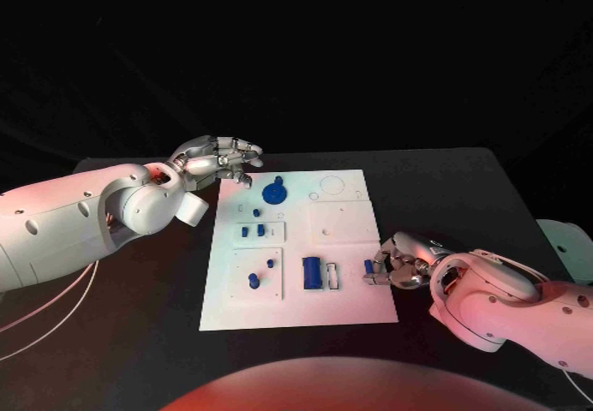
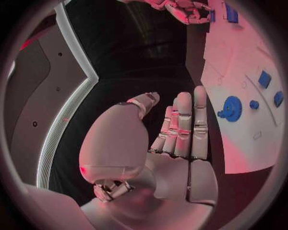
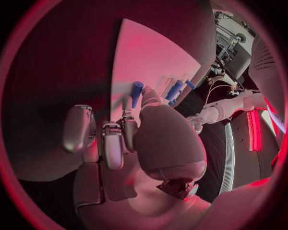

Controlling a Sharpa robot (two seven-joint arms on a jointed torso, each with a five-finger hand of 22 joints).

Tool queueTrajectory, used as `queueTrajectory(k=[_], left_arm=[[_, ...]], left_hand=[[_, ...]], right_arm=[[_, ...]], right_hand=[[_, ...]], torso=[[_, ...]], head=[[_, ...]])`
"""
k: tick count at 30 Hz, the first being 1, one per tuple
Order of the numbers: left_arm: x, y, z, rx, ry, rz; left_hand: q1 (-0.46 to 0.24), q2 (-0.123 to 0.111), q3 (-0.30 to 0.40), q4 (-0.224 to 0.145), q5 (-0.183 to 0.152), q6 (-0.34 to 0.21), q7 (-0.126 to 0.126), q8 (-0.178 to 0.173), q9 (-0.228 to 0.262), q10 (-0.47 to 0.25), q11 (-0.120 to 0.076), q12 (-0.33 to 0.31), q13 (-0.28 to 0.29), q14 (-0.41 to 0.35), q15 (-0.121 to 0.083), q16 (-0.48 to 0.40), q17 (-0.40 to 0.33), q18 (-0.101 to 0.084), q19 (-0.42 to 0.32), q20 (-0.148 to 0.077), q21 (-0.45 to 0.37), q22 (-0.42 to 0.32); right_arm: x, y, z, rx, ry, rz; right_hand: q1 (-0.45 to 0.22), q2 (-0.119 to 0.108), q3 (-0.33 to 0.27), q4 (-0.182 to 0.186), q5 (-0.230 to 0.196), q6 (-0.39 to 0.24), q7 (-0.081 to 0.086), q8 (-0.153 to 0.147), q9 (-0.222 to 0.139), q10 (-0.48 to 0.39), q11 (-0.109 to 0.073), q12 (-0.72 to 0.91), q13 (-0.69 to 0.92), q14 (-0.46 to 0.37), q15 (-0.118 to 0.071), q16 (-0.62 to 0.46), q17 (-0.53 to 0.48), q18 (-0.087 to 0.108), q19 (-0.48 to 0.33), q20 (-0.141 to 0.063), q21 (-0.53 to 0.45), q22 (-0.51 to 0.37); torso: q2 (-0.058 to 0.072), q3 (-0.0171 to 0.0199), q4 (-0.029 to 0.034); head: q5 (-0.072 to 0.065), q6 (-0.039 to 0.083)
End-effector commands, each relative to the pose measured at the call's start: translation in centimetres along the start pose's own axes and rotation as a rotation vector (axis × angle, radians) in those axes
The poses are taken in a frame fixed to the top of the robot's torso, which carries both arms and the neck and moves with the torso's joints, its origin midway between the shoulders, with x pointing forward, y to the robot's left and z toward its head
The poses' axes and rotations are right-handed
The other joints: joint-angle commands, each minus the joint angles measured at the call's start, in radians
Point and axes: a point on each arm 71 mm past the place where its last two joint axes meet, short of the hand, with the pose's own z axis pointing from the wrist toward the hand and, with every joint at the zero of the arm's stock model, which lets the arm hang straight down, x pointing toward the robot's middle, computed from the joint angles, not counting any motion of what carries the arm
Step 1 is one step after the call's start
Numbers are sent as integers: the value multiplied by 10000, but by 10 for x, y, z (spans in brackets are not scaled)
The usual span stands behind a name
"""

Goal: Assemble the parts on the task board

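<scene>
Right hand (image 1: 398, 261) pinches a blue part (image 1: 369, 268) at the task board (image 1: 352, 214) edge.

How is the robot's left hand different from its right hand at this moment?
The left hand hovers by the task board's far left corner, near the blue gear; the right hand sits at the near right edge. The left holds nothing; the right pinches a small blue part. Both are silver on white arms.

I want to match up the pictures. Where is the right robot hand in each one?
Head view: the right robot hand is at the right edge of the task board, beside a small blue part.
Left wrist view: it is small and far off, at the far end of the board.
Right wrist view: it fills the middle.
Shared landmark: the white board.
</scene>
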Motion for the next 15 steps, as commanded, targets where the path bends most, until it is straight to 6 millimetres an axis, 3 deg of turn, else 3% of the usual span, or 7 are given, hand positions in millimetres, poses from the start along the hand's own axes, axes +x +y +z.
queueTrajectory(k=[1, 4, 11, 12, 13, 15], left_arm=[[2, -1, 0, 113, 185, -81], [2, -1, 0, 109, 182, -75], [2, -1, 0, 90, 196, -19], [2, -1, 0, 88, 195, -11], [2, -1, 0, 87, 195, -3], [1, -1, 0, 84, 194, 9]], left_hand=[[-33, -25, 12, 26, 53, -58, 394, 34, 7, -74, -21, 51, -4, -48, -8, 37, -12, 89, 3, 74, -49, -11], [-36, -15, 17, 31, 56, -70, 397, 58, 3, -80, -18, 66, -4, -53, -6, 40, -15, 89, 6, 75, -57, -10], [-38, -9, 19, 35, 58, -74, 398, 64, 2, -82, -17, 70, -4, -53, -5, 41, -15, 88, 8, 75, -60, -10], [-38, -9, 19, 35, 58, -74, 398, 64, 2, -82, -17, 70, -4, -53, -5, 41, -15, 88, 8, 75, -60, -10], [-38, -9, 19, 35, 58, -74, 398, 64, 2, -82, -17, 70, -4, -53, -5, 41, -15, 88, 8, 75, -60, -10], [-38, -9, 19, 35, 58, -74, 398, 64, 2, -82, -17, 70, -4, -53, -5, 41, -15, 88, 8, 75, -60, -10]], right_arm=[[6, -3, 2, 38, 60, -616], [7, -2, 4, -37, -32, -797], [10, 2, 7, -212, -105, -1059], [11, 2, 7, -242, -118, -1091], [11, 3, 6, -284, -139, -1131], [11, 5, 6, -360, -183, -1171]], right_hand=[[126, 71, -22, 4, 38, 84, -35, -71, -82, -9, -92, -22, 329, 1001, -58, -34, 2461, 49, 26, -44, 37, 1123], [365, 133, 47, -5, 144, 139, -74, -80, -102, 8, -129, -15, 344, 1006, -92, -27, 2479, 42, 44, -77, 59, 1137], [1650, 387, 450, -81, -982, 296, -158, -99, -128, 63, -212, 30, 419, 1017, -174, -8, 2525, 18, 95, -165, 133, 1195], [2255, 522, 828, -144, -2194, 340, -176, -138, -157, 58, -231, 25, 429, 1018, -198, -7, 2530, 15, 98, -194, 125, 1207], [2457, 541, 1029, -142, -2735, 376, -186, -153, -175, 55, -241, 23, 433, 1020, -205, -3, 2539, 14, 101, -206, 130, 1215], [2812, 283, 1902, 2, -3018, 490, -179, -255, -277, 56, -255, 32, 464, 1021, -211, -1, 2543, 5, 110, -222, 138, 1240]], torso=[[2, 0, -5], [0, 0, -3], [8, 17, 11], [6, 11, 11], [5, 4, 4], [6, 5, 0]], head=[[19, -21], [19, -26], [26, -38], [27, -36], [38, -28], [46, -34]])
